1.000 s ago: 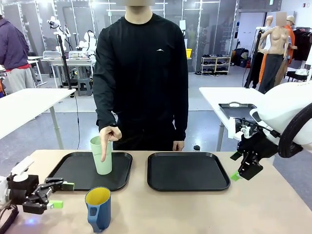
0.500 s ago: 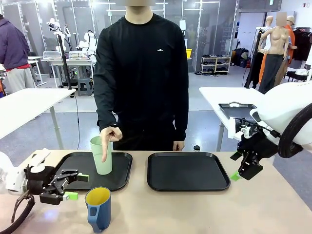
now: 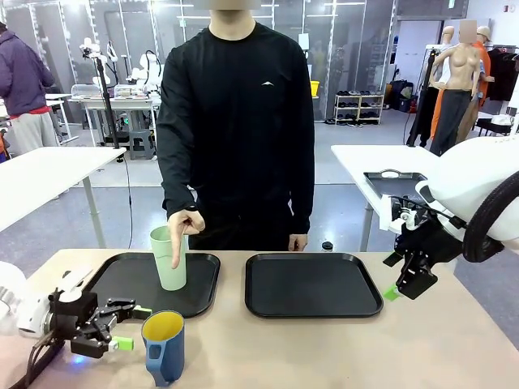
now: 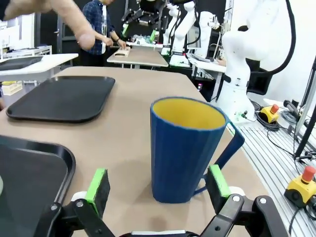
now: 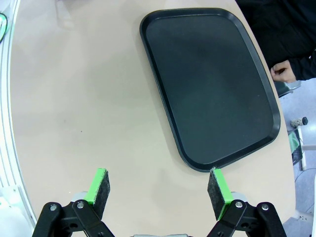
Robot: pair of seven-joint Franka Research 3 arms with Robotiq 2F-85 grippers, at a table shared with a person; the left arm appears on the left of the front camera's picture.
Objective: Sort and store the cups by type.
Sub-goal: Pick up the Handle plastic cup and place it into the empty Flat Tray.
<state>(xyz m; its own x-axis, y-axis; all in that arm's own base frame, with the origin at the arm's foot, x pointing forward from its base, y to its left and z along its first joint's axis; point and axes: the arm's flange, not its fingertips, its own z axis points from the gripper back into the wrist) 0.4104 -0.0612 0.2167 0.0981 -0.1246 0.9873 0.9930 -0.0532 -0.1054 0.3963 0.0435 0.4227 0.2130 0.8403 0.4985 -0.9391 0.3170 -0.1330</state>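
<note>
Left claw: released, green pads spread wide, held low over the near left part of the desk with the fingers pointing right. My left wrist view looks straight through the gap at the dark blue mug.

Dark blue mug: stands upright on the bare desk, just right of my left fingertips and in line with the gap. Yellow inside, handle on the near side. It sits near the front edge of the left tray, outside it. I cannot tell whether either pad touches the mug.

Left tray: black, flat on the desk. The pale mint-green tumbler stands upright in its far right part.

Person's hand: over the tumbler's rim, with one finger pointing down along the tumbler's front. The person stands at the far side of the desk, and the other hand hangs at the far edge behind the right tray.

Right tray: black, well apart from both cups.

Right claw: released, pads spread, hovering over bare desk just beyond the right tray's right edge. In my right wrist view the tray's corner lies ahead of the fingers.
</note>
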